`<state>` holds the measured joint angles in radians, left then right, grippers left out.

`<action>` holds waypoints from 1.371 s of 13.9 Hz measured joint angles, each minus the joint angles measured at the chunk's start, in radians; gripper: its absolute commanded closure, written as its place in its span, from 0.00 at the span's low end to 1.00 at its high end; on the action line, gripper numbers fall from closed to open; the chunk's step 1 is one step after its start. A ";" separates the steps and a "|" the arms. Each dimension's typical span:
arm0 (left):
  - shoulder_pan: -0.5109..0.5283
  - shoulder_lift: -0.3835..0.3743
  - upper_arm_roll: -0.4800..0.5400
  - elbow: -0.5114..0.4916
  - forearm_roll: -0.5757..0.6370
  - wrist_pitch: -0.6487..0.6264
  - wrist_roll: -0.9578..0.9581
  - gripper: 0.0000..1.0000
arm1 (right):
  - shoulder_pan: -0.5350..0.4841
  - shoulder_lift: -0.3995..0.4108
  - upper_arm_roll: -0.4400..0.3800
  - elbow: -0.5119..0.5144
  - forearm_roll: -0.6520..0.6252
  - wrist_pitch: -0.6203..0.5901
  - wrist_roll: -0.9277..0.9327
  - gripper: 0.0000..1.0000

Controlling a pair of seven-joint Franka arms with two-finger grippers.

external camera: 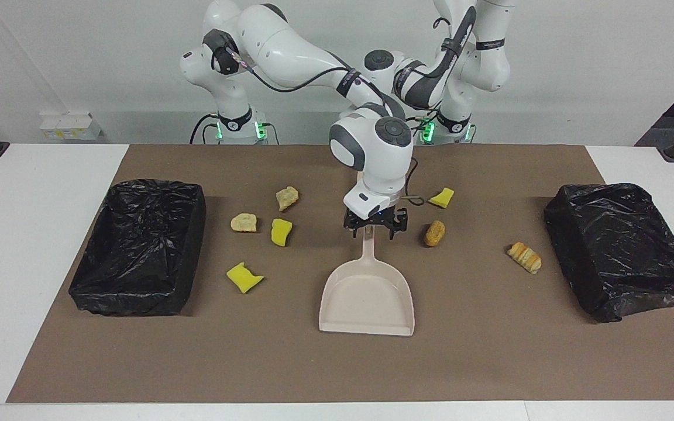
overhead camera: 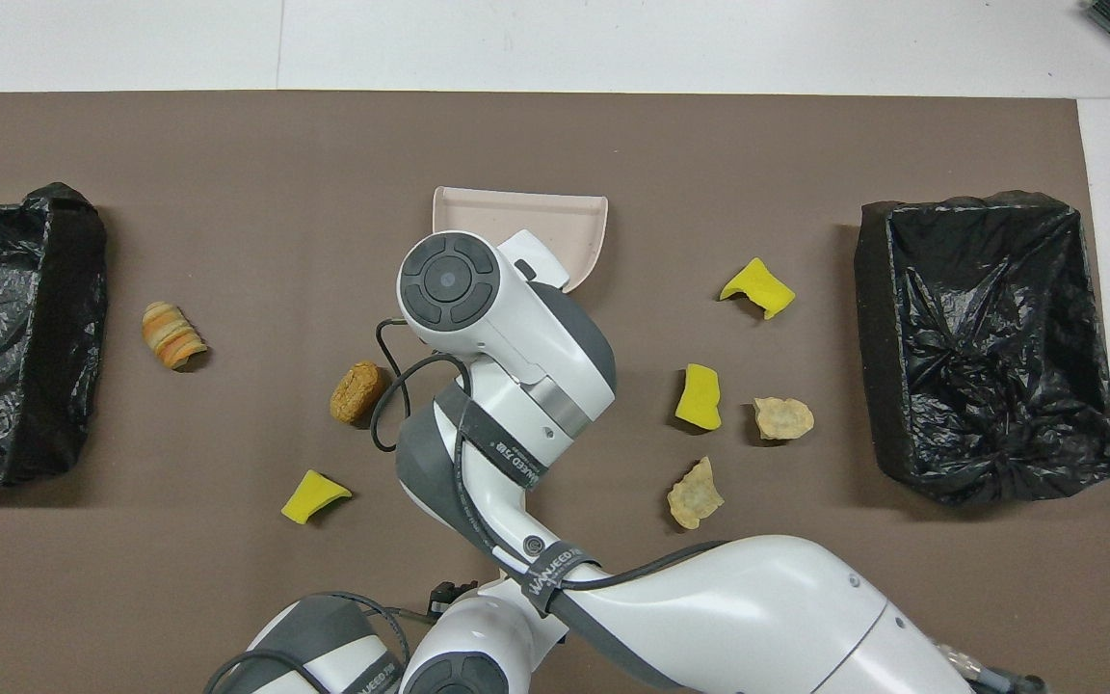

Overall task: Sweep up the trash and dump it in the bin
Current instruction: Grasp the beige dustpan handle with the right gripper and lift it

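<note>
Brown paper mat (external camera: 337, 362) covers most of the white desk (external camera: 21, 234), and all seven bits of trash lie on it, none of them in a bin.

Starting at the right arm's end: the first black-lined bin (external camera: 138, 298) sits there, and just beside it there's a cluster of four scraps. The first tan lump (external camera: 244, 222) is closest to that bin, and a yellow sponge chunk (external camera: 281, 231) sits right next to it. The second tan lump (external camera: 287, 197) is a bit nearer the robots, and a second yellow chunk (external camera: 243, 276) is the farthest from them.

Mid-desk is the beige dustpan (external camera: 366, 292), flat on the mat with its handle pointing at the robots. The right gripper (external camera: 375, 229) is above the tip of that handle, fingers (external camera: 354, 229) apart, not squeezing it.

The left arm (external camera: 430, 82) stays back under the right arm's forearm. The left gripper is hidden there, so there's no telling what its fingers are doing.

Toward the left arm's end: a third yellow chunk (external camera: 442, 197), then an orange-brown lump (external camera: 434, 233) just beside the right gripper. A striped pastry roll (external camera: 524, 257) lies near the second black-lined bin (external camera: 571, 234).
</note>
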<state>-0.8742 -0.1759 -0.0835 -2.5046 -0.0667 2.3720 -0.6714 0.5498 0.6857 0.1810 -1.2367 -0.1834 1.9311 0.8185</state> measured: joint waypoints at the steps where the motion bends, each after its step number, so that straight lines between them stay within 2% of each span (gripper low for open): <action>1: -0.001 0.000 0.000 -0.002 0.000 0.002 -0.003 0.37 | 0.001 0.002 0.000 -0.009 0.000 0.012 0.000 0.01; 2: -0.001 0.000 0.000 -0.003 0.000 0.004 -0.005 0.45 | 0.000 0.002 0.000 -0.024 0.000 0.031 0.000 0.02; 3: -0.002 0.000 0.000 -0.004 0.000 0.004 -0.006 0.47 | -0.004 0.001 -0.001 -0.045 0.000 0.055 0.001 0.03; 4: -0.003 0.000 0.000 -0.005 0.000 0.004 -0.007 0.56 | -0.010 -0.002 -0.003 -0.068 0.000 0.081 0.002 0.09; 5: -0.004 0.000 0.000 -0.006 0.000 0.004 -0.009 0.61 | -0.017 -0.007 -0.004 -0.091 0.000 0.100 0.003 0.24; 6: -0.004 0.000 0.000 -0.008 0.000 0.003 -0.019 0.61 | -0.022 -0.011 -0.004 -0.107 0.000 0.113 0.003 0.44; 7: -0.005 0.000 0.000 -0.010 0.000 0.003 -0.034 0.57 | -0.026 -0.014 -0.004 -0.116 0.000 0.124 0.003 0.69; 9: -0.007 0.000 0.000 -0.013 0.000 0.003 -0.051 0.53 | -0.029 -0.022 -0.004 -0.126 0.001 0.142 0.003 1.00; 14: -0.007 0.000 0.001 -0.014 0.000 0.003 -0.061 0.53 | -0.035 -0.037 -0.004 -0.127 0.001 0.163 0.003 1.00; 15: -0.007 0.000 0.001 -0.014 0.000 0.003 -0.061 0.57 | -0.035 -0.049 -0.004 -0.127 0.001 0.162 0.003 1.00; 16: -0.007 0.000 0.001 -0.014 0.000 0.003 -0.061 0.69 | -0.035 -0.067 -0.004 -0.127 0.002 0.155 0.003 1.00; 18: -0.007 0.000 0.001 -0.015 0.000 -0.011 -0.059 1.00 | -0.037 -0.101 -0.004 -0.128 0.019 0.135 -0.016 1.00; 19: -0.008 0.000 0.001 -0.015 0.000 -0.018 -0.059 1.00 | -0.042 -0.117 -0.004 -0.129 0.028 0.126 -0.039 1.00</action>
<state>-0.8817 -0.1756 -0.0825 -2.5195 -0.0667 2.3537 -0.7309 0.5079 0.5687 0.1770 -1.3659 -0.1553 2.0569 0.7794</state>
